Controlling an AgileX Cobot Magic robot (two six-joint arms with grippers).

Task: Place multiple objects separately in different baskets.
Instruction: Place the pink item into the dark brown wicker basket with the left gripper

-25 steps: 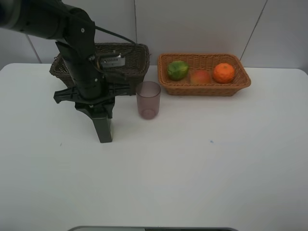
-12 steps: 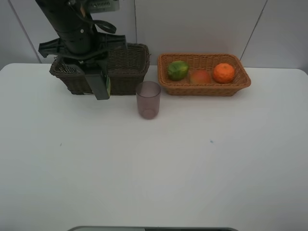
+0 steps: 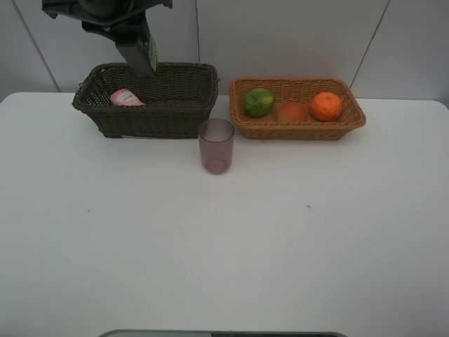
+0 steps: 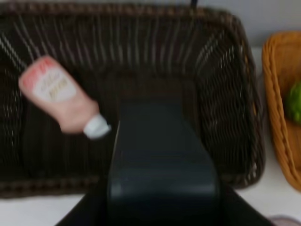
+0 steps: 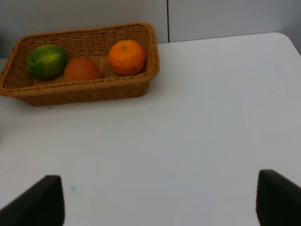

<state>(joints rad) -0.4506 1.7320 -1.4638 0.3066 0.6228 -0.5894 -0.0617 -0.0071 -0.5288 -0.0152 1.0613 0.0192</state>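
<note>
My left gripper (image 3: 133,36) hangs above the dark brown basket (image 3: 168,121), shut on the dark green pump bottle (image 3: 142,55). In the left wrist view the bottle (image 4: 162,160) fills the foreground over the basket's (image 4: 225,94) inside. The pink tube (image 3: 126,98) lies in that basket near its left end. The orange-tan basket (image 3: 351,123) holds the green round fruit (image 3: 259,102), the peach (image 3: 292,111) and the orange (image 3: 326,106). The purple cup (image 3: 216,145) stands upright on the table in front of the gap between the baskets. My right gripper (image 5: 157,200) is open over bare table, away from the baskets.
The white table (image 3: 224,246) stretches in front of the baskets, with a wall close behind them. A grey edge (image 3: 224,333) shows at the table's front. The right wrist view shows the tan basket (image 5: 80,92) with its three fruits some way from the gripper.
My left arm has lifted the pump bottle off the table left of the cup and carried it up and back over the dark basket. The pink tube is now uncovered.
</note>
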